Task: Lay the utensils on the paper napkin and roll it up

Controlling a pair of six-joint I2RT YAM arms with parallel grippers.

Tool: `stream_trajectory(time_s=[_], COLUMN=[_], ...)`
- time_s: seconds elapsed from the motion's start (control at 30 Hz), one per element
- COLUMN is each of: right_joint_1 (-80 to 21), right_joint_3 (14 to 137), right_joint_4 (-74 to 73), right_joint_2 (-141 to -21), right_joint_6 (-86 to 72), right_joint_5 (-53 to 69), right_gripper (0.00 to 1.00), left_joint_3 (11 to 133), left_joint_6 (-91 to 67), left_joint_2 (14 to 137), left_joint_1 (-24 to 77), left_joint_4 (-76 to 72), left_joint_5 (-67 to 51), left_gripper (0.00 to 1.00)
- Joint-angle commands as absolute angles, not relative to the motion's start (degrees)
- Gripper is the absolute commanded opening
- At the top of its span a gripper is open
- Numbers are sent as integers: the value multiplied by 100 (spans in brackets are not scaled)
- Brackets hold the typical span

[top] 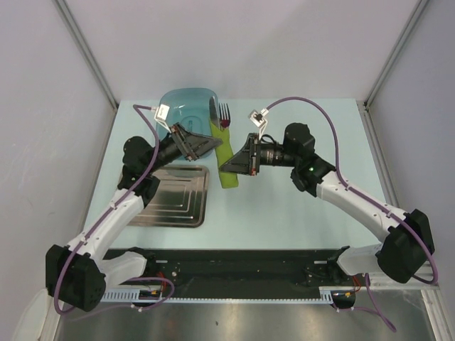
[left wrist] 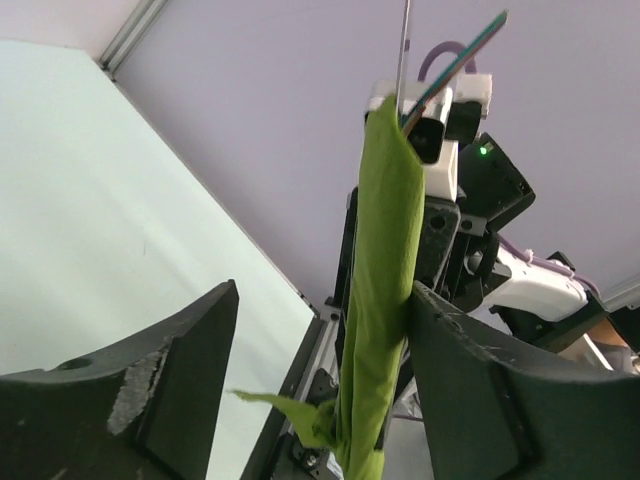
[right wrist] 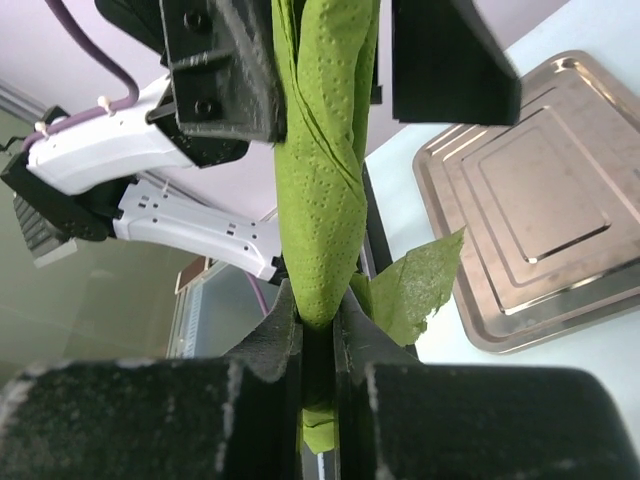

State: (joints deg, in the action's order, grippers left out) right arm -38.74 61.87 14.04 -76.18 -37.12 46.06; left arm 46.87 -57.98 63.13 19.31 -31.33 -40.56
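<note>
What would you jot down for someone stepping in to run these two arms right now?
Right gripper: shut on one end of the rolled paper napkin.
Left gripper: open, jaws either side of the roll, not pinching.
Utensils: wrapped inside; fork tines poke out the far end.
Done: utensils in, napkin rolled.
Left: loose flap untucked; likely set the roll down.

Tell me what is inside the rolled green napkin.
The fork and a second slim metal piece poke out of the napkin roll's far end. Their other ends, and any further utensil, are hidden by the wrapped paper.
</note>
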Motion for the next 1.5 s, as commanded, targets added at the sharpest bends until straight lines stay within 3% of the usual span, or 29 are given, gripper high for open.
stream_trajectory(time_s=[0.0, 0.17, 0.5, 0.67, 1.03, 1.2, 1.37, 1.47], right_joint_1=[-3788, -3814, -3911, -3911, -3955, -3955, -3885, -3780], right_joint_3=[6609, 6662, 6697, 6706, 6653, 6697, 6776, 6803], right_joint_4=[1942, 2162, 2250, 2153, 2074, 1952, 1627, 1434], right_joint_2=[-7629, -7725, -7822, -7822, -7796, -7813, -7822, -7813], right_joint_6=[-3771, -3885, -3946, -3876, -3692, -3569, -3323, -3217], right_joint_5=[4465, 4412, 4280, 4237, 4210, 4157, 4105, 4043], right_gripper=[0, 0, 0, 0, 0, 0, 20, 41], left_joint_3=[4614, 4606, 4289, 4307, 4368, 4395, 4421, 4579], left_joint_6=[-5783, -6038, -6653, -6838, -6935, -6680, -6320, -6065], left_joint_2=[6047, 6152, 6319, 6398, 6460, 6434, 6442, 6495], left_joint_1=[1846, 1881, 2250, 2259, 2250, 2250, 2057, 1934], left_joint_4=[-2944, -3111, -4189, -4430, -4518, -4456, -4114, -3929], left_joint_5=[-4262, -4438, -4465, -4447, -4439, -4553, -4562, -4605], left_gripper=[75, 86, 82, 53, 0, 0, 0, 0])
